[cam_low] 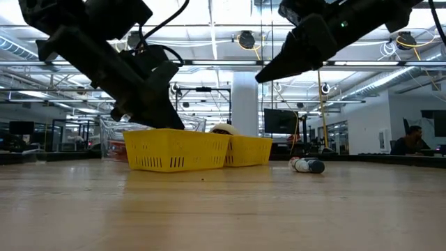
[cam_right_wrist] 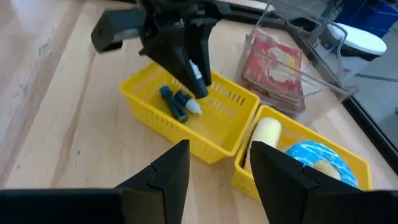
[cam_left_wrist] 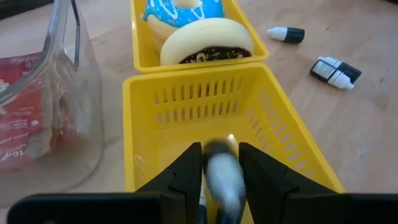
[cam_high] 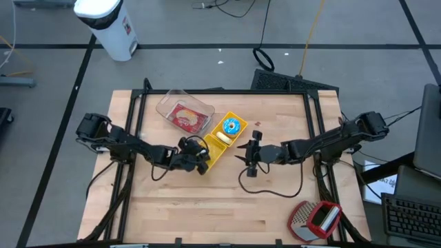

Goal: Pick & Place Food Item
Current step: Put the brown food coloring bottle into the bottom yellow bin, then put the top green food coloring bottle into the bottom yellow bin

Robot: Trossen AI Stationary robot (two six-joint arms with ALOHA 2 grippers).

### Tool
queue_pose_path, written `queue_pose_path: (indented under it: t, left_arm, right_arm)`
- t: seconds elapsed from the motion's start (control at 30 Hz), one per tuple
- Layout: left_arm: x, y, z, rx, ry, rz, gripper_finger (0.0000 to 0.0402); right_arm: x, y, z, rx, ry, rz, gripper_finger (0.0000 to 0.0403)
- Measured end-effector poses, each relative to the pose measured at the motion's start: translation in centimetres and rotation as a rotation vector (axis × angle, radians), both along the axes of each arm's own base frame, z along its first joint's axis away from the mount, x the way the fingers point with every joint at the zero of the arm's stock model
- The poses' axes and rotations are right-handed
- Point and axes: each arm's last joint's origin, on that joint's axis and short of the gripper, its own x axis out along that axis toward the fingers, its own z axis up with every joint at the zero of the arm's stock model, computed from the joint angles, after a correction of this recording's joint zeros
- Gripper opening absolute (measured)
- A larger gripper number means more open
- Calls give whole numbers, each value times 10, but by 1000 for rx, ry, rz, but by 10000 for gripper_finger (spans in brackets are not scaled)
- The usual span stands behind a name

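Two yellow baskets stand end to end. The far one point(cam_high: 233, 128) holds a blue-iced doughnut point(cam_left_wrist: 183, 9) and a pale round pastry point(cam_left_wrist: 208, 40). My left gripper point(cam_left_wrist: 221, 177) hangs over the near basket point(cam_high: 212, 153), pointing down into it, with a small white-and-dark bottle point(cam_left_wrist: 222, 174) smeared between its parted fingers. Dark blue small bottles point(cam_right_wrist: 177, 102) lie on that basket's floor. My right gripper point(cam_right_wrist: 214, 174) hovers open to the right of the baskets, with nothing between its fingers. My left gripper's fingers point(cam_left_wrist: 186, 177) stand on either side of the small bottle, slanting down from the table's left. The bottle is smeared while the fingers are sharp. Whether the fingers touch it I cannot tell.
A clear container point(cam_high: 185, 111) with a red packet stands to the far left of the baskets. Two small bottles point(cam_left_wrist: 286, 35) point(cam_left_wrist: 336, 71) lie on the table to the right of the far basket. A red-and-grey object point(cam_high: 315, 219) sits at the near right corner.
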Motion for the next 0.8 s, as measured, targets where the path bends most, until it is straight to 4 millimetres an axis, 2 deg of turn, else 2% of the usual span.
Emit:
queue_pose_path:
  t: [0.13, 0.47, 0.6, 0.8]
  left_arm:
    - [0, 2, 0, -2, 2, 3, 134]
    - [2, 8, 0, -31, 5, -4, 260]
    - [3, 8, 1, -32, -16, -7, 287]
    - [5, 7, 3, -36, -41, -8, 305]
  right_arm:
    - [-5, -2, -3, -18, 54, -55, 174]
    - [-23, -8, -24, 87, 254, -246, 201]
    - [-32, -15, -33, 119, 332, -324, 198]
    - [-48, -30, -60, 180, 348, -431, 199]
